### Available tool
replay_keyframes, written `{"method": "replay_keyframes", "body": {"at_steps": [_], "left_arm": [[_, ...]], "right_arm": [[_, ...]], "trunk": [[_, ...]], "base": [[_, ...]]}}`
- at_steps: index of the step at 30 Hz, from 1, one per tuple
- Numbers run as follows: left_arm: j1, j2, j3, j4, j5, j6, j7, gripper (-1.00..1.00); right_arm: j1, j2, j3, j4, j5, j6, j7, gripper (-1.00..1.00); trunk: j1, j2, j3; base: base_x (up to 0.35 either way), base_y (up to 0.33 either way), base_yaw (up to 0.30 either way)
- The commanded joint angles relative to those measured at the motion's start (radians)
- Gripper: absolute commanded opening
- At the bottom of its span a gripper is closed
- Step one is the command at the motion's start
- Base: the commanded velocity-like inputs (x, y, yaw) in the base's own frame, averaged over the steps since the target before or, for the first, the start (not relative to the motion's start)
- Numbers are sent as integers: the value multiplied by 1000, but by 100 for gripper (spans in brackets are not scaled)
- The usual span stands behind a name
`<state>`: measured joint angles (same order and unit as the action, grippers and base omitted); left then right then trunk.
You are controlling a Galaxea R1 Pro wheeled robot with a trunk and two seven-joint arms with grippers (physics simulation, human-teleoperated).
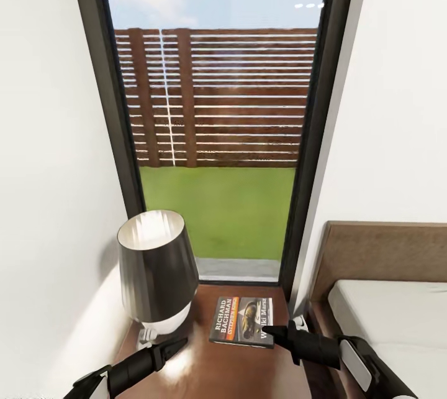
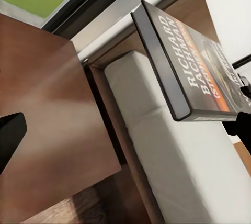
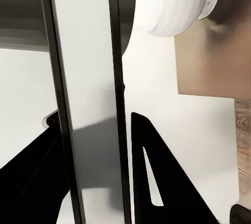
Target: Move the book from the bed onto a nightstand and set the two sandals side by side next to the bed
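Observation:
My right gripper (image 1: 268,329) is shut on the near corner of the book (image 1: 242,319), a thick hardcover with white "RICHARD BACHMAN" lettering and an orange stripe. The book hangs tilted just over the dark brown nightstand (image 1: 205,368). In the left wrist view the book (image 2: 193,67) floats in front of the pale mattress of the bed (image 2: 172,150), beside the nightstand top (image 2: 47,109). Edge-on, the book (image 3: 86,103) stands between my right fingers (image 3: 151,171). My left gripper (image 1: 181,343) hovers open over the nightstand's front left, apart from the book. The two sandals are out of view.
A lamp (image 1: 155,268) with a dark shade and white base takes the nightstand's left half. A tall dark-framed window (image 1: 217,138) rises behind, with white walls on either side. The bed (image 1: 391,312) and its brown headboard (image 1: 379,250) lie close on the right.

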<state>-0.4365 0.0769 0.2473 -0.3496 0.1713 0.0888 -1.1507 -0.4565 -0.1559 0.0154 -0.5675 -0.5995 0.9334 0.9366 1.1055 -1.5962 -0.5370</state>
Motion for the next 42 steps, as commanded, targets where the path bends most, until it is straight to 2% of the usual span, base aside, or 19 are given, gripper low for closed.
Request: {"method": "replay_keyframes", "body": {"at_steps": [1,8,10,16,18,21,22,23,25,26,34,38,42], "left_arm": [[-1,0,3,1,2,9,-4,100],[-1,0,3,0,2,9,-7,100],[-1,0,2,-2,3,8,-26,100],[-1,-2,-2,-16,2,10,-104,100],[-3,-4,-2,-83,2,42,-117,100],[-3,-8,-5,-175,2,139,-119,100],[-4,-9,-13,-229,1,196,-119,100],[-4,-10,-22,-258,2,225,-119,100],[-4,-10,-36,-285,2,250,-119,100],[-4,-11,-55,-302,2,267,-120,100],[-4,-26,-79,-311,1,277,-119,100],[-4,-30,-106,-309,1,278,-118,100],[-4,-32,-114,-308,2,278,-118,100]], "right_arm": [[-1,-1,1,0,-3,4,2,-100],[-1,0,1,0,-3,4,2,-100],[-1,0,2,0,-2,4,2,-100],[-1,4,4,0,-2,4,2,-100],[-1,6,4,0,-1,4,2,-100],[-1,7,4,0,-1,4,1,-100],[-1,7,5,0,0,4,1,-100],[-1,7,5,0,0,4,1,-100],[-1,7,5,0,0,4,1,-100],[-1,7,5,0,0,4,1,-100],[-1,7,5,0,0,4,1,-100],[-1,7,5,0,0,4,1,-100],[-1,7,5,1,0,4,1,-100]], "trunk": [[4,-8,-4],[31,-57,-26],[38,-71,-32],[38,-71,-32],[38,-71,-32],[38,-71,-32],[38,-71,-32],[38,-71,-32],[38,-71,-32],[38,-71,-32],[38,-71,-32],[54,-99,-45],[69,-127,-58]], "base": [[0,0,0],[0,0,0],[0,0,0],[0,0,0],[0,0,0],[0,0,0],[0,0,0],[0,0,0],[0,0,0],[0,0,0],[0,0,0],[0,0,0],[0,0,0]]}}
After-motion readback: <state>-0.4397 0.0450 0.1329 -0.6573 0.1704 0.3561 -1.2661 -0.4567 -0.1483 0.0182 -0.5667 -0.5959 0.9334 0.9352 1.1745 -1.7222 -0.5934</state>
